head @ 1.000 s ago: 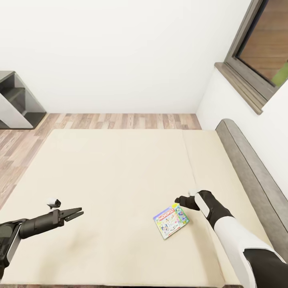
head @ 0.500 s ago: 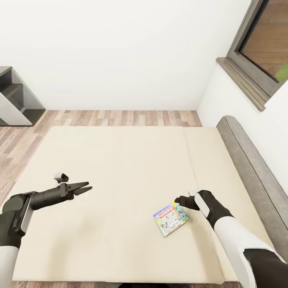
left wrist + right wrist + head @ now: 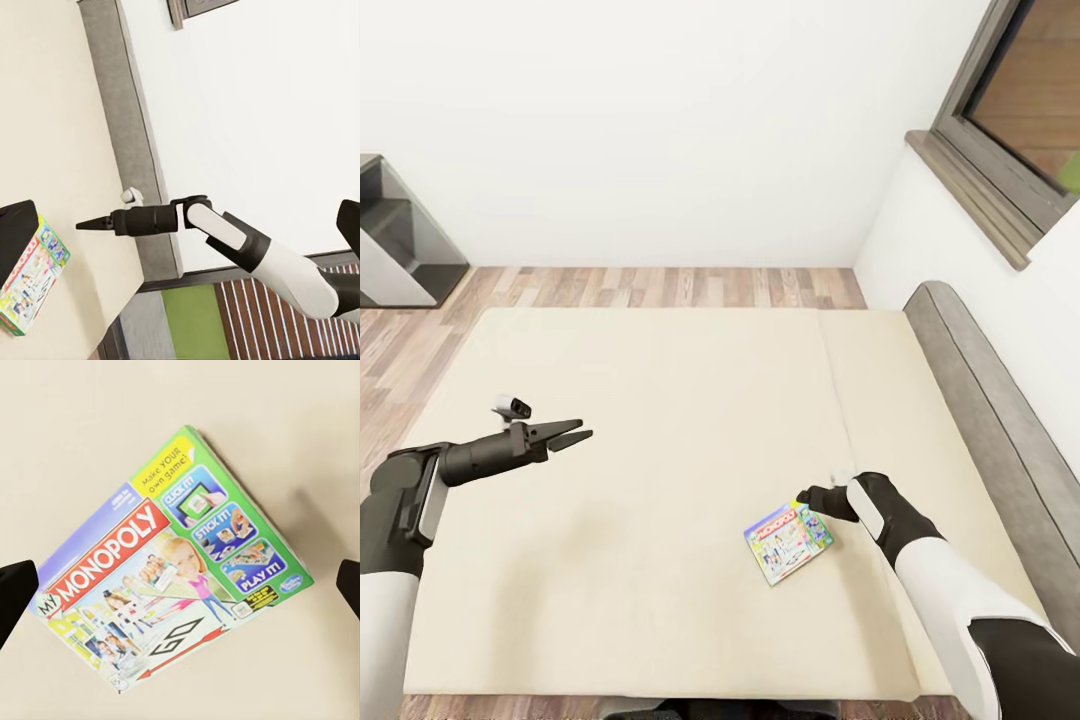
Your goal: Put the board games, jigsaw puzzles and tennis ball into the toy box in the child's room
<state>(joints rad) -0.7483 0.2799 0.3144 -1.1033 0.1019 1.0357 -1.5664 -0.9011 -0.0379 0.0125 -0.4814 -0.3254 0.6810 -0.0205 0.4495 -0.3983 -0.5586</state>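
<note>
- Working on a bed pickup: our right gripper (image 3: 806, 497) sits at lower right of the head view, just beside the upper right corner of the board game (image 3: 788, 541); we can't tell if it touches.
- Board game lies flat on the bed (image 3: 660, 420), lower centre-right of frame, near the grey headboard (image 3: 1000, 450) side. In the right wrist view the box (image 3: 176, 574) reads Monopoly, with dark fingertips (image 3: 15, 592) at both frame edges, so we judge the right fingers spread wide, nothing between them.
- Our left gripper (image 3: 572, 434) hovers at mid left over bare mattress, well apart from the game; fingers look spread wide open, holding nothing.
- We see one game on the bed. The dark desk section (image 3: 395, 250) shows at upper left.
- Step as we judge it: lining up to grasp this game, not yet gripped.
- Next move calls for lowering over the box edge, closing across its thin side, lifting clear, then carrying it toward the table.
</note>
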